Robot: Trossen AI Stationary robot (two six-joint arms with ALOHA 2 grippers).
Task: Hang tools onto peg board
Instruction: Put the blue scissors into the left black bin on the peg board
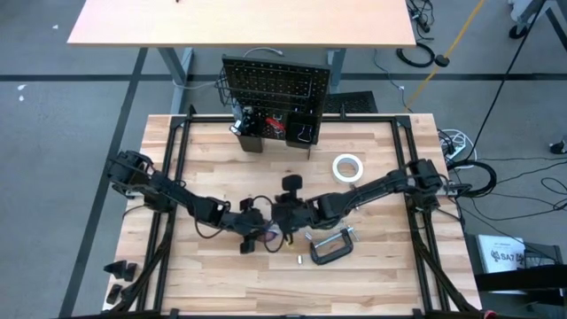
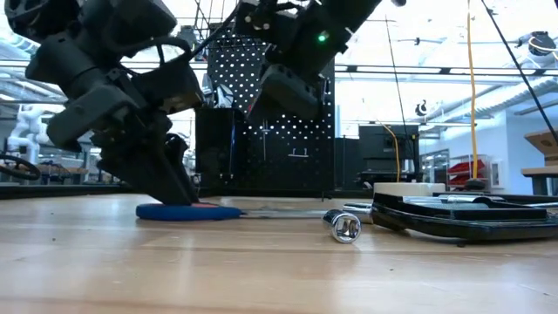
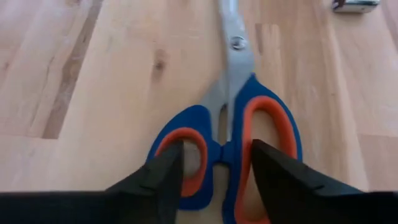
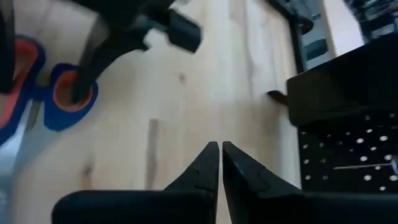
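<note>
From above, the pale butcher-block wooden table (image 1: 204, 159) sits on a grey floor, with a second tan tabletop (image 1: 239, 22) beyond it and cables lying on the floor to the right. The upright black perforated peg board (image 1: 275, 84) stands at the table's far edge, with black bins (image 1: 301, 128) along its lower edge holding a few small tools. Both dark arms meet near the table's middle front: the left gripper (image 1: 260, 232) and the right gripper (image 1: 285, 213) are close together. A white tape roll (image 1: 348, 167) lies right of centre, and a black C-clamp (image 1: 330, 245) lies near the front, just beside the right arm.

At table height, the left gripper (image 2: 179, 187) reaches down to the blue-handled scissors (image 2: 187, 211) lying flat on the wood. A silver socket (image 2: 344, 227) lies at mid-table, with the C-clamp (image 2: 462, 218) to its right. Behind are a bright workshop, ceiling lights and shelving.

In the left wrist view, the left gripper (image 3: 214, 174) has its fingers (image 3: 165, 171) moderately apart, one tip in the smaller orange-lined loop and the other in the larger loop of the scissors (image 3: 233, 106), astride the bridge between the loops; the steel blades point away over the wood grain.

In the right wrist view, the right gripper (image 4: 221, 158) has its jaws pressed together, empty, above bare wood; the scissors (image 4: 59, 93) and peg board (image 4: 354, 149) show at the edges.
</note>
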